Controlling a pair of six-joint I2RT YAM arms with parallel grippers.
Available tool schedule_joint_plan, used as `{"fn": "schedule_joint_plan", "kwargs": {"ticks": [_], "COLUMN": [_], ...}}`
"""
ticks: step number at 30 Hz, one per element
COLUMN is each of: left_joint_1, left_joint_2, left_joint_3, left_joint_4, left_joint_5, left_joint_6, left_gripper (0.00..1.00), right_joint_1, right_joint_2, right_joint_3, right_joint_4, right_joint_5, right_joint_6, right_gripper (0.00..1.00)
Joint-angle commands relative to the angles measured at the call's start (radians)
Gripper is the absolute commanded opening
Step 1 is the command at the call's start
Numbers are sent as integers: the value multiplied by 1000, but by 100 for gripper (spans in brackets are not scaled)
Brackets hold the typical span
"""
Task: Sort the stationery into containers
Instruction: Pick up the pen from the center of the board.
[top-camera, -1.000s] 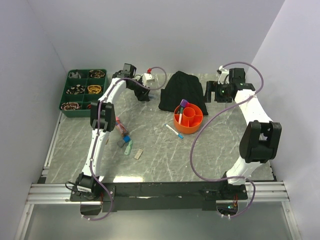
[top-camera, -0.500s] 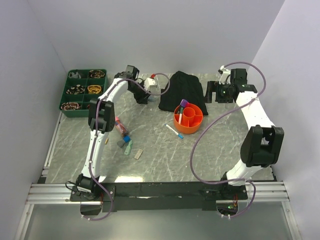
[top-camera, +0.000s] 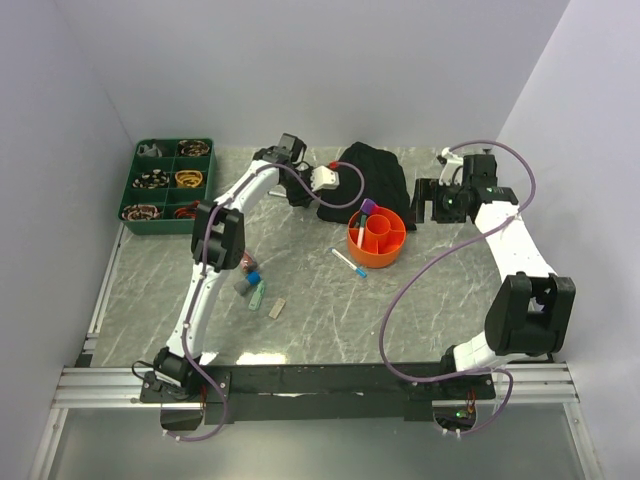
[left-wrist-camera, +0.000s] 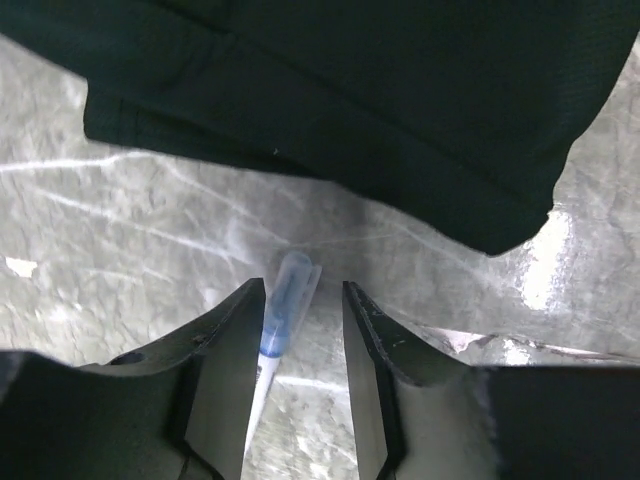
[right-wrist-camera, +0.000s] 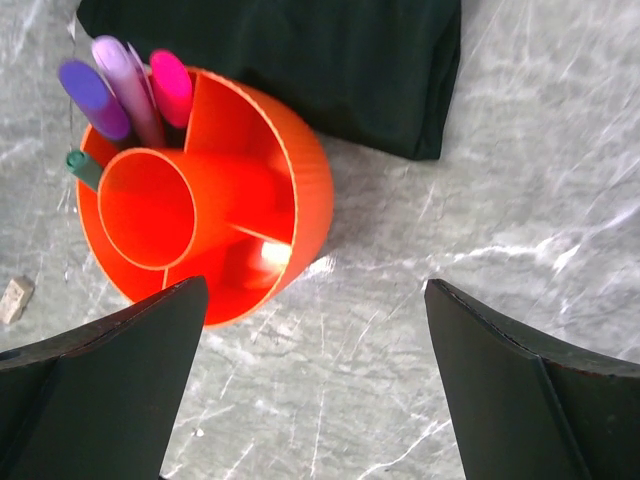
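A blue-capped pen (left-wrist-camera: 283, 310) is straddled by the half-spread left tool (left-wrist-camera: 300, 288) beside black fabric (left-wrist-camera: 350, 90); the right tool (right-wrist-camera: 312, 290) is spread wide to the right of the tub (right-wrist-camera: 305, 190).

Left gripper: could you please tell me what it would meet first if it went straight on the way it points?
Probably the blue-capped pen between its fingers, then the black cloth just beyond; depth is unclear.
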Motion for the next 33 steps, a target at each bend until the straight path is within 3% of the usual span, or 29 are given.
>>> {"fn": "schedule_joint_plan", "kwargs": {"ticks": [1,13,17,23,28,33], "left_joint_1": [-1,18,10,-4,16,44], "left_joint_2": [105,153,182,149,11,-342], "left_joint_3": [48,93,135,60,-23,-155], "left_joint_4": [-213,-379,-407,-338,-264,-143], "left_joint_5": [-45,-14,-39,-70,21,261], "left_joint_6": [76,157,162,133,39,-163], "left_gripper": [44,45,28,11,1,1], "right_joint_1": [-15,-20,-20,-18,-18,-20], "right_joint_2": [-47,0,15,-29,-141,-241], "right_joint_3": [-16,22,37,39,33,-2], "right_joint_4": [33,25,34,26,-44,-104], "right_joint_5": [-28,-19,-9,11,34,31], "right_joint_6": [17,20,14,4,-3,9], "right_gripper": [98,97,97,97,97,96]}}
